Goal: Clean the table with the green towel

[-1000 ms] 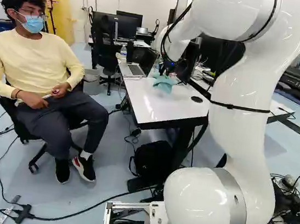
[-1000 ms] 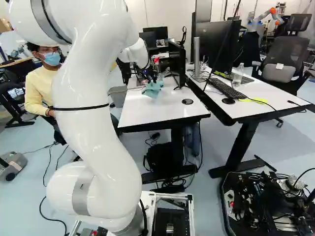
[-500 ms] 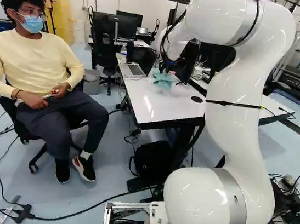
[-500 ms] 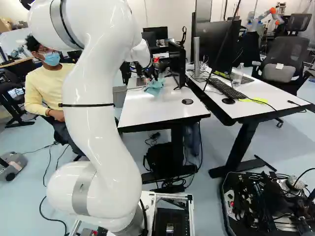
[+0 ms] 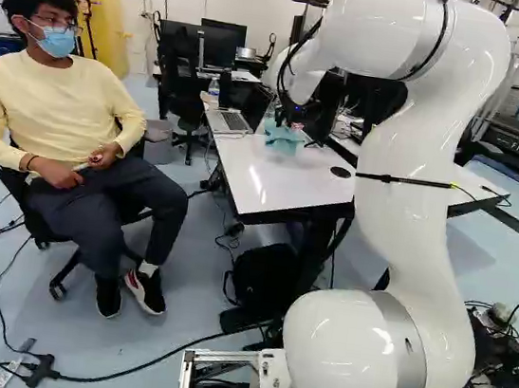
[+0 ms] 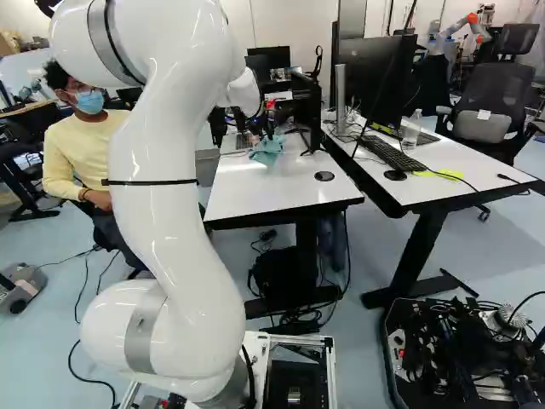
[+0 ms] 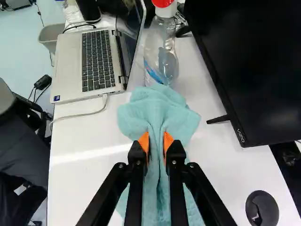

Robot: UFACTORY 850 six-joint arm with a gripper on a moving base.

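Towel [image 7: 160,106] lies bunched on the white table [image 7: 80,181], a fold clamped in the gripper [image 5: 292,122], just beside a clear bottle [image 7: 160,52] and near an open laptop [image 7: 68,70].

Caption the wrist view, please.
Claw pinching a green towel on a white table, near a red-capped bottle, an open laptop and a monitor.

The arm [image 5: 410,214] arches up and forward, its fingers [image 7: 137,154] a narrow gap apart.
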